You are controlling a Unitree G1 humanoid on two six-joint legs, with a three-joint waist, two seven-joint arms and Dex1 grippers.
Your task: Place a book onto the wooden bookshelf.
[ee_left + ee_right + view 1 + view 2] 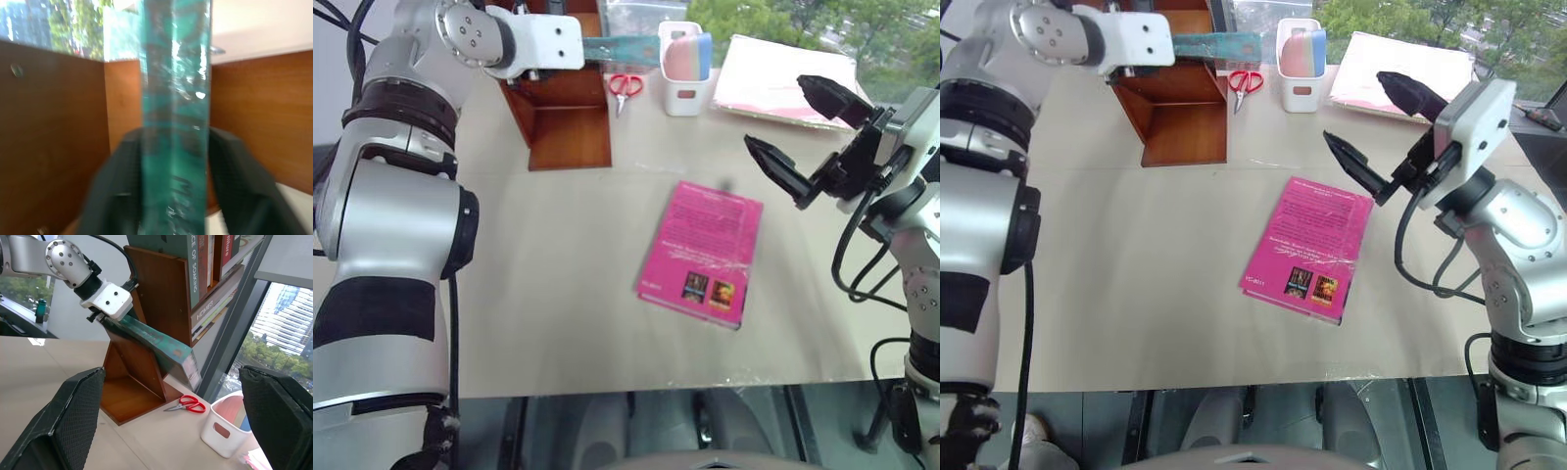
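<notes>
My left gripper (105, 316) is shut on the book (622, 49), a teal-green one in glossy wrap. It holds the book tilted in front of the wooden bookshelf (563, 117) at the table's far left. The book's free end reaches past the shelf's side panel toward the window. In the left wrist view the book (176, 122) stands edge-on between the two black fingers (117, 186), with brown shelf boards (54, 137) behind it. My right gripper (778, 116) hangs open and empty above the right side of the table, well away from the shelf.
A bright pink book (703, 250) lies flat in the middle of the beige table (558, 294). Red scissors (625, 86), a white caddy (683, 69) and a pale pink folder stack (783, 78) sit along the far edge. Several books (210, 254) fill an upper shelf.
</notes>
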